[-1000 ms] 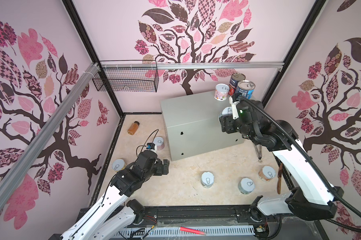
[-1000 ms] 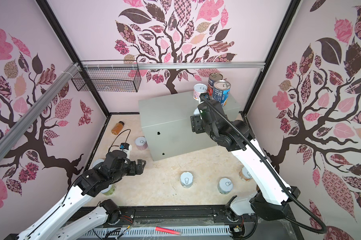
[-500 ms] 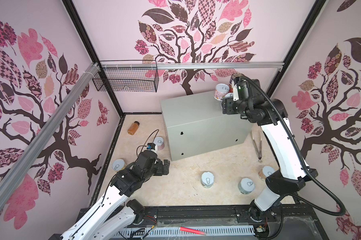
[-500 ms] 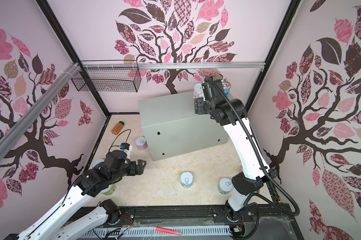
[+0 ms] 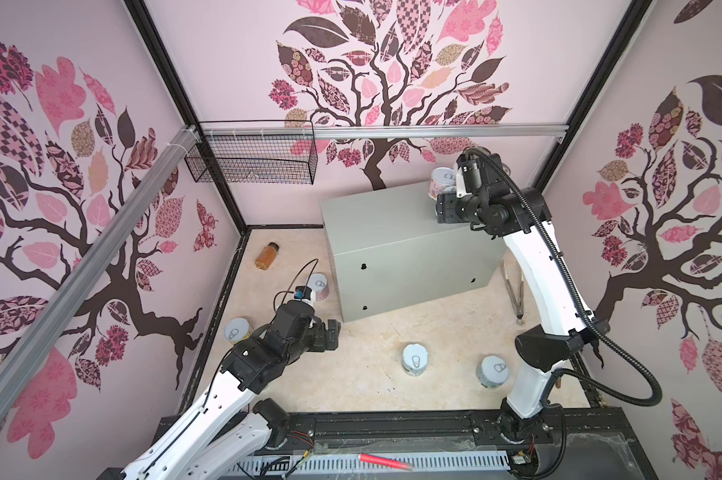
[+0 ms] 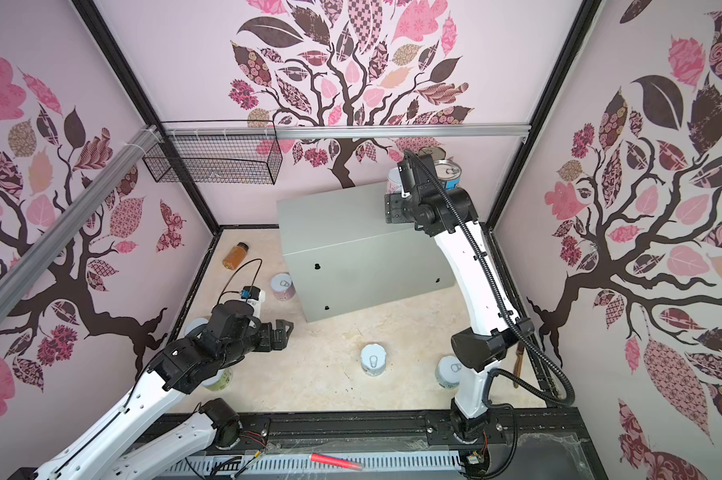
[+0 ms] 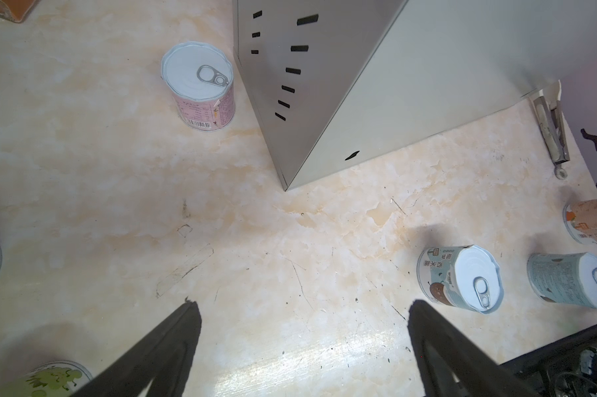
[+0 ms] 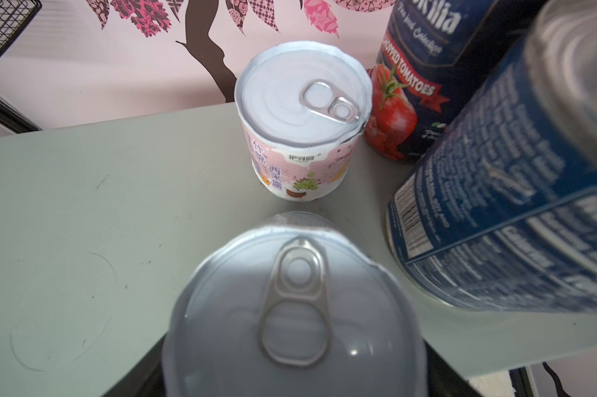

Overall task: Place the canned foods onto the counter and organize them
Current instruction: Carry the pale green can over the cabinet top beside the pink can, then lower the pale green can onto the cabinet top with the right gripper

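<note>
Presently, a short white-lidded can is carried tilted, lid leaning back toward the wrist camera, by the right gripper. Its fingers are clamped on the can's sides, and only dark slivers of them are seen below the lid in the right wrist view. The can is positioned over the far right corner of the large light-grey metal box that serves as the worktop; whether its base touches cannot be told. The coming move is judged to turn on the free spot directly below the fingers. A pink-labelled short can stands just beyond that spot, a tall blue-labelled can just beside it, and a tall tomato-labelled can behind. A straight descent is therefore indicated, since sideways drift would risk contact with the blue-labelled can. The left gripper is seen with fingers spread wide and empty above the beige marbled floor, well apart from the box top, so the right arm is the nearer. The gaps between the cans are shown only by the right wrist view; in both top views the carried can is largely hidden by the wrist. Other short cans on the floor are best shown by the left wrist view.
</note>
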`<state>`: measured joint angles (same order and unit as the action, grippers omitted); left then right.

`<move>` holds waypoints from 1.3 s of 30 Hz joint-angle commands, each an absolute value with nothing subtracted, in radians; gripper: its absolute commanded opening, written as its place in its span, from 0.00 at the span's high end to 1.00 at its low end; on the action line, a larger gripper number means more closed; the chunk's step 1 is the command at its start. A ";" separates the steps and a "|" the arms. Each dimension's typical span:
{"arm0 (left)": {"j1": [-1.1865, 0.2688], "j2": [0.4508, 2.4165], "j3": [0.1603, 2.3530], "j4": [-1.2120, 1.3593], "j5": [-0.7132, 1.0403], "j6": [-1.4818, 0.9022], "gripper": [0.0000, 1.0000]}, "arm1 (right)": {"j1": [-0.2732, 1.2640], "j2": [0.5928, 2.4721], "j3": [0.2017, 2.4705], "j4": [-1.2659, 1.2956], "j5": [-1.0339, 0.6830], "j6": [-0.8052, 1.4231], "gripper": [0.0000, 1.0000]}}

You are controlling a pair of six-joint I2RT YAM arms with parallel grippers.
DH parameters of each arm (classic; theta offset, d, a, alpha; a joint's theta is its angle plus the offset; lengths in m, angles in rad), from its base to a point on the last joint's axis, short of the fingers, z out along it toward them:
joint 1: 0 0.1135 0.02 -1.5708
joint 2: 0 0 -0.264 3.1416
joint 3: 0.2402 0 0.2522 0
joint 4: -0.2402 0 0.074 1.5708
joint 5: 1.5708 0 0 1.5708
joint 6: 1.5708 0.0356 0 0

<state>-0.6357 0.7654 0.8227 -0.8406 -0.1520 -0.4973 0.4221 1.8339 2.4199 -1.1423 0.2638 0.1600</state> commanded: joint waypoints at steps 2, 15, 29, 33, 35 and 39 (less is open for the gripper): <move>-0.640 0.761 0.799 -0.829 -0.149 -0.488 0.02 | 0.414 1.860 2.476 -1.102 0.283 0.152 0.26; -0.640 0.764 0.799 -0.831 -0.154 -0.487 0.02 | 0.411 1.897 2.509 -1.090 0.296 0.120 0.06; -0.640 0.770 0.798 -0.831 -0.157 -0.488 0.02 | 0.410 1.830 2.531 -1.078 0.260 0.103 0.00; -0.640 0.768 0.799 -0.831 -0.160 -0.488 0.02 | 0.413 1.786 2.521 -1.077 0.248 0.105 0.00; -0.640 0.768 0.798 -0.831 -0.161 -0.488 0.02 | 0.418 1.758 2.512 -1.075 0.233 0.110 0.01; -0.640 0.772 0.799 -0.831 -0.160 -0.488 0.02 | 0.463 1.712 2.481 -1.061 0.256 0.109 0.17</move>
